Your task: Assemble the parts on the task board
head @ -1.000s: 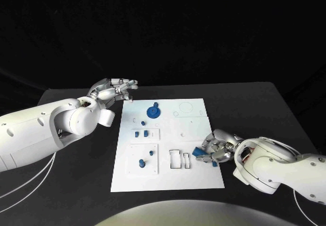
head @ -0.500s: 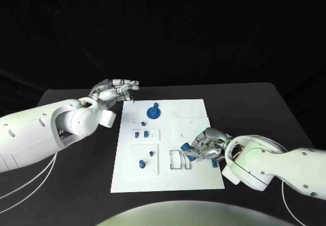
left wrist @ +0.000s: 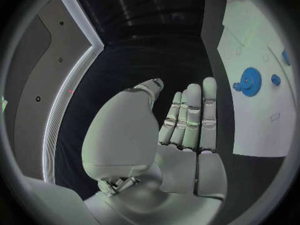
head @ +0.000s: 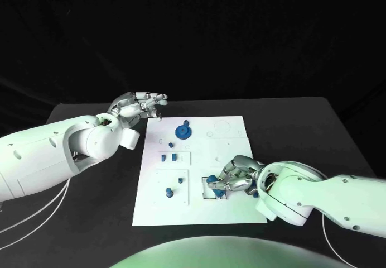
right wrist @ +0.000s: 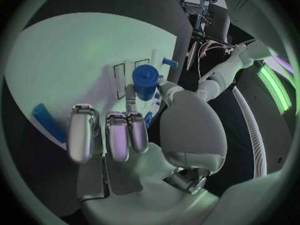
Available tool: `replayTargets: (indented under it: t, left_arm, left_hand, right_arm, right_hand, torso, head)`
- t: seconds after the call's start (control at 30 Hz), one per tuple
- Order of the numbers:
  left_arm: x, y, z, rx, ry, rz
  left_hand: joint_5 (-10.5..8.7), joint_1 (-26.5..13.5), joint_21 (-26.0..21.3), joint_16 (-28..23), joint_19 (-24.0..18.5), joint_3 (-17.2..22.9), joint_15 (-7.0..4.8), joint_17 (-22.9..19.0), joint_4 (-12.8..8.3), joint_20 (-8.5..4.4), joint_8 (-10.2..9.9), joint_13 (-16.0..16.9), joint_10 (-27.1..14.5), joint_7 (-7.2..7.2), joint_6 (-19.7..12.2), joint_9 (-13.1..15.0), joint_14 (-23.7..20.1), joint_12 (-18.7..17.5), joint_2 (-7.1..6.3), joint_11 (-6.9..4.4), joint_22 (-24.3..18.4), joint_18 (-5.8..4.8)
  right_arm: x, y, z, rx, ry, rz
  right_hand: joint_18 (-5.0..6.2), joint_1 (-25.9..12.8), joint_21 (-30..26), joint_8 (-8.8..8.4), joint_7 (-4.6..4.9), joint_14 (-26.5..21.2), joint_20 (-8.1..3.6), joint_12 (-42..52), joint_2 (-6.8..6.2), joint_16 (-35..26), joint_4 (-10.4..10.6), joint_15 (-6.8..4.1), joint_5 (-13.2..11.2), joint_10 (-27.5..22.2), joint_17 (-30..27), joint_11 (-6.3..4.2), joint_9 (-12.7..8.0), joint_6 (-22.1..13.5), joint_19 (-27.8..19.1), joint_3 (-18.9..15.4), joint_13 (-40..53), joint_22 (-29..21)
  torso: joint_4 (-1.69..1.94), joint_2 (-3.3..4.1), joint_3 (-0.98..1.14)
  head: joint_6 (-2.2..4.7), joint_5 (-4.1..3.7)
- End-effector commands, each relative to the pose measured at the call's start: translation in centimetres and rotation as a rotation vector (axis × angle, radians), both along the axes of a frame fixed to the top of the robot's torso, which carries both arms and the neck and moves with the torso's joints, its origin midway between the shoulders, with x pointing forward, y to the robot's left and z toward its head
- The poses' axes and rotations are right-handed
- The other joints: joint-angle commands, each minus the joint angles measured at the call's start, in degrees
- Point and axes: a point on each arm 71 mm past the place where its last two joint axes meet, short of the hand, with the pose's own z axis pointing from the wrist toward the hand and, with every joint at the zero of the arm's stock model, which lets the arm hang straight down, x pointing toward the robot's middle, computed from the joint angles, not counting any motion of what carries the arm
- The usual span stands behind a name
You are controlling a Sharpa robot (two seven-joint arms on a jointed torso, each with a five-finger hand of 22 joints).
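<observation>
We see the board [head: 233,125] under our right hand [head: 233,177], which grips a blue cylinder [right wrist: 145,82] just over the slots [head: 211,188] near its fingertips; our left hand [head: 138,105] hangs off the board's far corner, fingers straight and together, holding nothing. The gear [head: 183,132] sits near the left hand. Risk, we judge: the cylinder tilts in the grip, misses its socket, or knocks the loose part [right wrist: 47,120] beside the fingers.

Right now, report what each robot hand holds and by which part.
Right robot hand holds a blue cylindrical part by its side, above the task board. Left robot hand holds nothing, fingers straight.
</observation>
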Motion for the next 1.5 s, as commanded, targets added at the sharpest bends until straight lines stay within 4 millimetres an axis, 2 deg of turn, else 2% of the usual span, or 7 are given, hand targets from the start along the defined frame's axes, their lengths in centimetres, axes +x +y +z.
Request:
replayTargets:
  t: [0.03,0.53,0.63,0.8,0.87,1.27,1.5]
  left_arm:
    - [-0.1,-0.3,0.1,-0.007,-0.005,-0.019]
    - [-0.1,-0.2,0.1,-0.004,-0.003,-0.017]
    - [-0.1,-0.2,0.1,-0.004,-0.002,-0.017]
    - [-0.2,-0.1,0.1,-0.003,-0.001,-0.016]
    - [-0.2,-0.1,0.1,-0.003,-0.001,-0.016]
    - [-0.2,0.0,0.1,0.000,0.000,-0.014]
    - [-0.2,0.1,0.1,0.001,0.000,-0.011]
  left_hand:
    - [0.10,0.55,-0.20,0.24,0.23,-0.25,0.16,0.08,-0.15,0.24,0.22,0.05,-0.33,0.03,-0.54,0.05,-0.39,0.19,-0.09,0.09,-0.09,0.80]
    - [0.07,0.58,-0.21,0.25,0.22,-0.30,0.16,0.08,-0.14,0.24,0.23,0.05,-0.36,0.04,-0.57,0.06,-0.40,0.22,-0.09,0.10,-0.10,0.80]
    - [0.07,0.58,-0.21,0.25,0.22,-0.30,0.16,0.08,-0.14,0.24,0.23,0.05,-0.36,0.04,-0.57,0.06,-0.40,0.22,-0.09,0.10,-0.10,0.80]
    - [0.05,0.62,-0.24,0.24,0.21,-0.37,0.17,0.08,-0.12,0.26,0.26,0.05,-0.39,0.06,-0.60,0.07,-0.43,0.26,-0.08,0.11,-0.11,0.79]
    - [0.05,0.62,-0.24,0.24,0.21,-0.37,0.17,0.08,-0.12,0.26,0.26,0.05,-0.39,0.06,-0.60,0.07,-0.43,0.26,-0.08,0.11,-0.11,0.79]
    - [0.04,0.64,-0.26,0.24,0.20,-0.40,0.18,0.08,-0.11,0.26,0.27,0.05,-0.41,0.07,-0.61,0.08,-0.45,0.28,-0.07,0.12,-0.11,0.79]
    - [0.04,0.66,-0.28,0.24,0.18,-0.45,0.18,0.08,-0.10,0.27,0.28,0.04,-0.44,0.08,-0.63,0.09,-0.47,0.31,-0.06,0.13,-0.12,0.78]
  right_arm:
    - [0.1,0.2,0.0,-0.031,-0.026,0.028]
    - [0.8,0.8,-0.2,-0.068,-0.077,0.042]
    - [0.8,0.9,-0.3,-0.077,-0.073,0.050]
    - [0.8,1.2,-0.5,-0.084,-0.067,0.063]
    - [0.8,1.3,-0.5,-0.084,-0.067,0.066]
    - [0.7,1.4,-0.4,-0.075,-0.077,0.070]
    - [0.5,0.7,-0.1,-0.056,-0.099,0.072]
  right_hand:
    - [-1.02,-0.57,0.00,-0.17,-2.02,5.14,-0.19,-0.21,-0.11,0.31,0.07,-0.28,-0.14,4.88,10.60,-0.33,0.20,2.25,1.41,-0.59,13.29,10.83]
    - [-0.98,-2.84,-0.29,-0.25,-2.21,5.11,-0.33,-0.47,0.65,0.25,0.29,-0.44,-0.13,4.84,10.50,-0.50,0.46,2.42,1.39,-5.85,13.20,10.88]
    - [-0.93,-3.58,-0.65,-0.31,-2.23,5.07,-0.34,-0.74,1.63,0.16,0.35,-0.44,0.03,4.76,10.31,-0.51,0.63,2.35,1.30,-9.78,13.08,10.85]
    - [-0.88,-1.82,-1.05,-0.48,-2.20,5.07,-0.30,-1.01,5.72,0.06,0.55,-0.36,0.42,4.73,10.24,-0.46,0.97,2.35,1.35,-23.05,13.04,10.99]
    - [-0.87,-2.02,-1.18,-0.52,-2.17,5.05,-0.25,-1.14,6.07,0.02,0.57,-0.37,0.54,4.69,10.15,-0.45,1.00,2.35,1.33,-24.84,12.99,10.99]
    - [-0.89,-2.47,-1.17,-0.53,-2.16,5.05,-0.24,-1.21,6.15,0.01,0.61,-0.36,0.65,4.68,10.18,-0.44,1.05,2.38,1.36,-26.68,12.97,11.04]
    - [-0.96,-1.33,-0.85,-0.50,-2.21,5.11,-0.25,-1.03,7.47,0.09,0.46,-0.39,0.61,4.75,10.42,-0.48,1.12,2.48,1.52,-26.89,13.08,11.20]
  torso:
    - [-0.06,0.01,-0.02]
    - [-0.04,0.04,-0.01]
    - [-0.05,0.01,-0.01]
    - [-0.08,0.00,0.00]
    - [-0.08,0.00,-0.01]
    - [-0.10,-0.02,0.02]
    - [-0.14,-0.01,0.03]
  head:
    - [-0.05,0.10]
    - [-0.13,0.42]
    - [-0.19,0.44]
    - [-0.35,0.60]
    - [-0.35,0.60]
    - [-0.32,0.70]
    - [-0.20,0.77]
